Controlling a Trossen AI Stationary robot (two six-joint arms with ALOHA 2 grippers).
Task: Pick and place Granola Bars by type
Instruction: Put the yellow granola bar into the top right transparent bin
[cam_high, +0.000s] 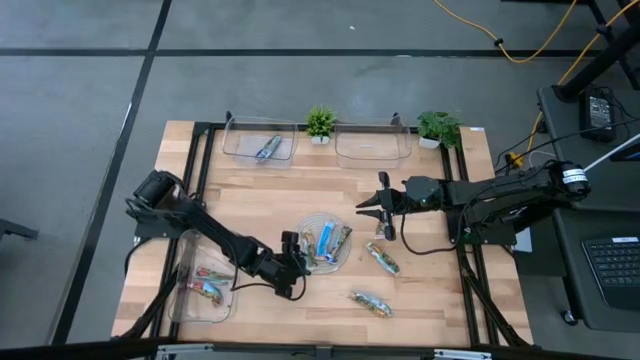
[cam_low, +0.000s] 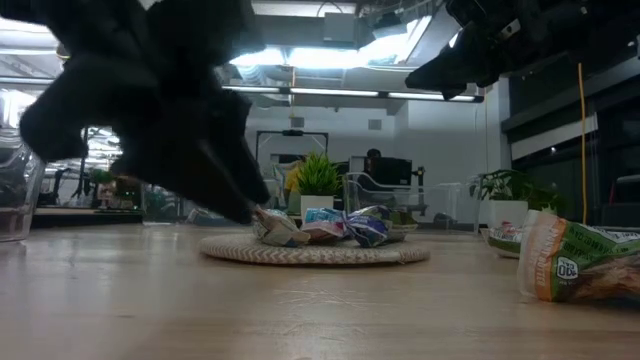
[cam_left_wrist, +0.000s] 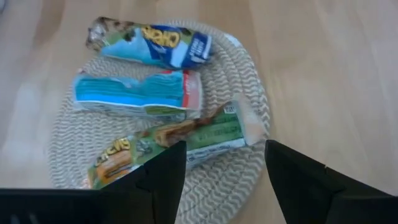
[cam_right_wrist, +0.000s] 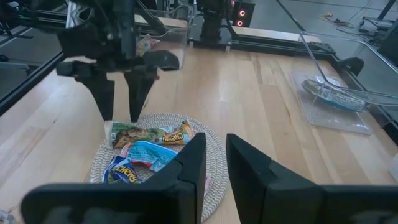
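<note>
1. Left wrist view: the left gripper (cam_left_wrist: 224, 171) hangs with its fingers spread just over the round plate (cam_left_wrist: 249, 81), and the green bar (cam_left_wrist: 186, 138) lies right under the gap between the fingertips, not yet pinched.
2. That green bar's long axis runs roughly from one finger toward the other, so the fingers are lined up with its length, not its short width (my read is that a straight drop and close would not catch it squarely across its middle).
3. The left arm is clearly the nearer one: in the high view its gripper (cam_high: 292, 252) sits at the plate's left rim, while the right gripper (cam_high: 383, 212) hovers just off the plate's far-right side, fingers nearly pressed together and holding nothing that I can see.
4. On the plate, beyond the green bar, lie a light blue bar (cam_left_wrist: 134, 93) and a darker blue bar (cam_left_wrist: 155, 43), side by side and roughly parallel.
5. Off the plate to its right, two more green bars (cam_high: 382, 258) rest bare on the table (cam_high: 440, 300), one near the plate, one nearer the front edge.
6. Containers relative to the plate: the front-left tray (cam_high: 180, 305) holds red wrapped bars (cam_high: 207, 285); the far-left tray (cam_high: 240, 150) holds one blue bar (cam_high: 268, 148); the far-right tray (cam_high: 372, 148) looks empty.
</note>
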